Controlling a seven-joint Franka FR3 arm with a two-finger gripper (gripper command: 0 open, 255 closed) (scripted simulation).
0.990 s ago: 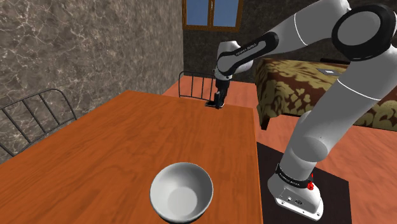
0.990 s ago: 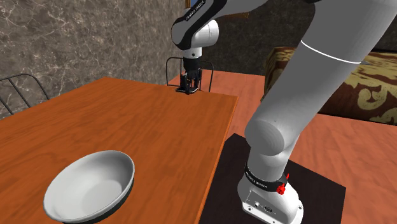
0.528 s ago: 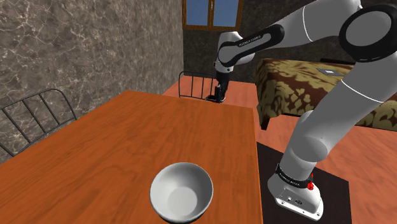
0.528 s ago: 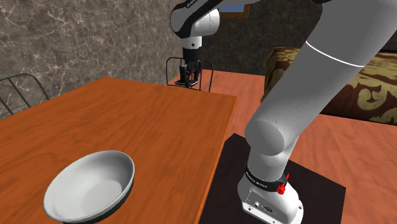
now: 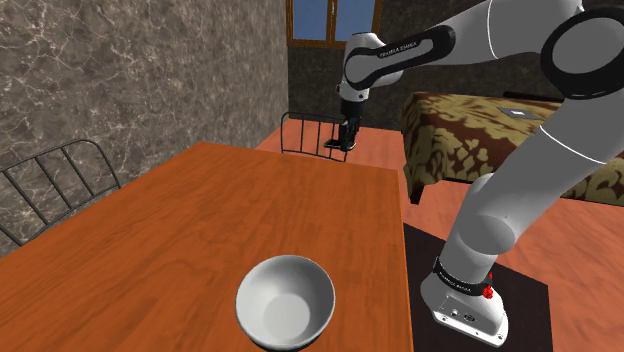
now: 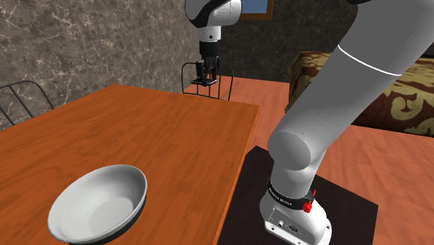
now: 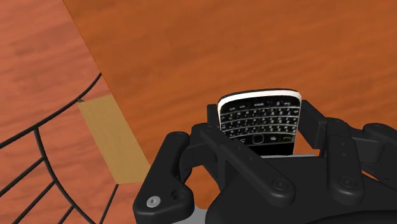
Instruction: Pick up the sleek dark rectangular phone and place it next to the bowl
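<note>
The two black fingers (image 7: 212,126) are squeezed onto the phone (image 7: 258,119), one on each side, so the gripper (image 7: 261,113) has it tight. The phone is black with a light rim, and its rows of little keys face the wrist camera. In the shoulder view the gripper (image 5: 346,138) hangs in the air over the far end of the table (image 5: 190,230), with the phone (image 5: 336,146) sticking out at its tip. The second exterior view shows the same thing: the gripper (image 6: 207,72) points down and the phone (image 6: 203,81) is up off the wood, not touching it. Just behind it is a thin wire chair (image 5: 301,131) at the far end of the table. The bowl (image 5: 286,300) is grey-white and sits on the near end of the table, well apart from the phone. Another wire chair (image 5: 62,182) stands on the shoulder view's left, by a grey stone wall (image 5: 120,70). The white arm (image 5: 520,170) goes up from its stand (image 5: 465,305) on the shoulder view's right. A bed (image 5: 470,130) with a brown pattern is behind the arm, and a window (image 5: 333,20) is high on the far wall.
</note>
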